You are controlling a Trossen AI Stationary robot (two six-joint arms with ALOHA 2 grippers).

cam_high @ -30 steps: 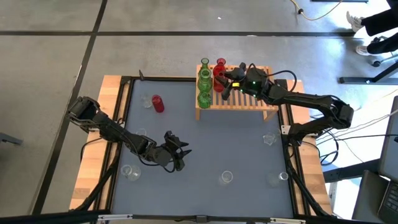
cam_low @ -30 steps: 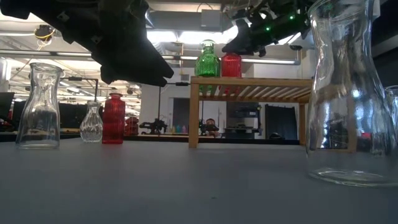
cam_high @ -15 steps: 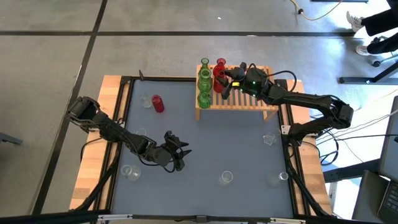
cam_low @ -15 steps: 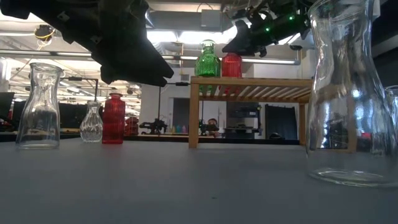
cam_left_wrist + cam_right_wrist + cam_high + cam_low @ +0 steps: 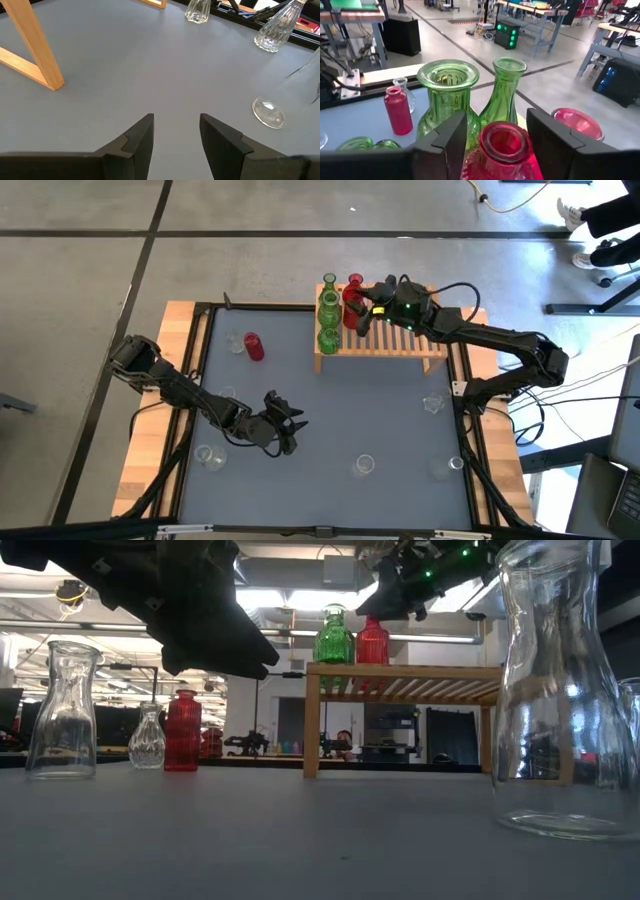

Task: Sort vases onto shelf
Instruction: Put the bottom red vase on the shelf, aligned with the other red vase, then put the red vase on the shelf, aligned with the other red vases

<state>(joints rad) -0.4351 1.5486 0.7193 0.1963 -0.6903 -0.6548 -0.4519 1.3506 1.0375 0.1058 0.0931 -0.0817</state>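
Low view, near to far: big clear vase (image 5: 560, 690) up close on the table (image 5: 300, 840), empty. Further back a clear carafe (image 5: 64, 710), a small clear vase (image 5: 148, 737) and a red vase (image 5: 183, 730), all off the rack. Shelf (image 5: 400, 685) at the back holds green vases (image 5: 328, 315) and two red ones (image 5: 352, 300); I'd call it under half done, roughly seven left on the table.

Right gripper (image 5: 492, 145) sits above the shelf, jaws apart either side of a red vase's mouth (image 5: 502, 142), not clamped. Left gripper (image 5: 175, 135) hovers mid-table, fingers apart, holding nothing.
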